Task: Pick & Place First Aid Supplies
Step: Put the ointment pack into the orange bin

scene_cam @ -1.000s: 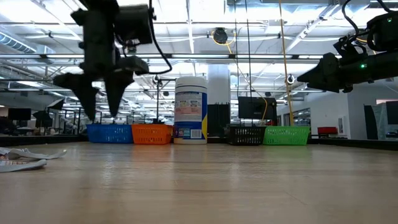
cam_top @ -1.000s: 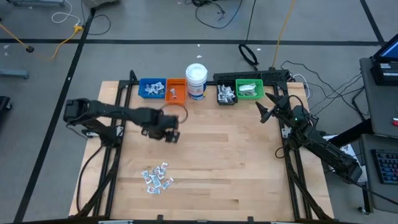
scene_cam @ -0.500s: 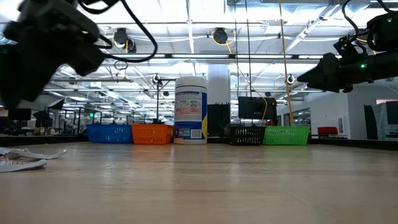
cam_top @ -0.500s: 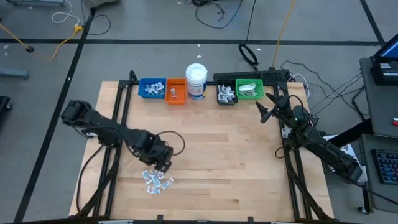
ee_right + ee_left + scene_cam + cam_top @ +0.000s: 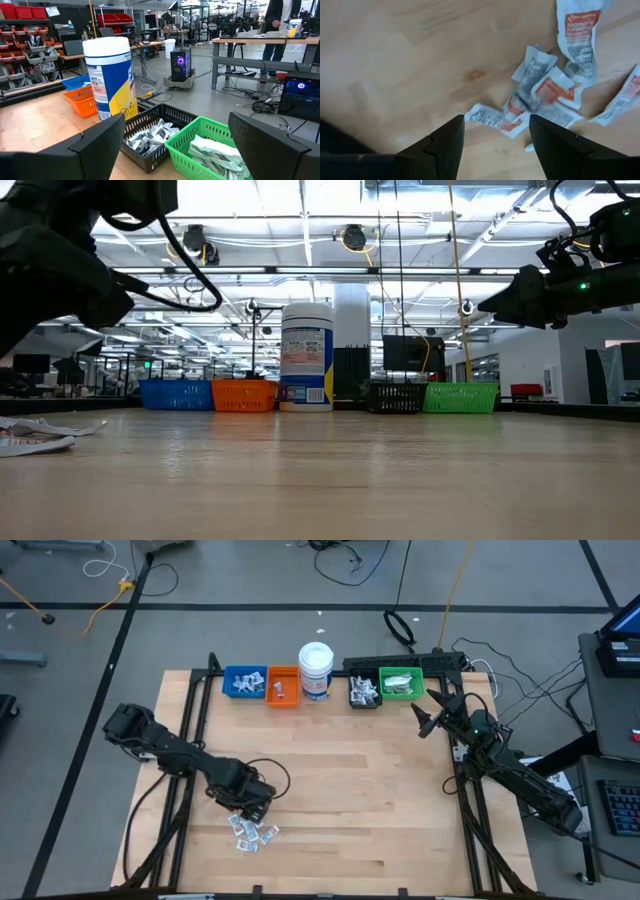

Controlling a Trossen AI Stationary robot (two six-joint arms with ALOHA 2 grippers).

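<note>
Nearest the table's front edge, the first aid supplies [image 5: 252, 831] lie as a loose heap of small flat white packets with red print on the wooden table [image 5: 380, 810], and everything else is placed from that heap. The left gripper [image 5: 252, 814] hangs directly over the heap's far edge, its fingers [image 5: 445, 145] spread apart with nothing between them and a packet lying on the wood below the gap. Well beyond the heap, along the table's far edge, stand a blue bin [image 5: 244, 682], an orange bin [image 5: 283, 686], a white jar [image 5: 315, 671], a black bin [image 5: 364, 692] and a green bin [image 5: 402, 684]. Off toward the green bin's side, far from the heap, the right gripper [image 5: 422, 720] waits in the air with its fingers wide and empty.
</note>
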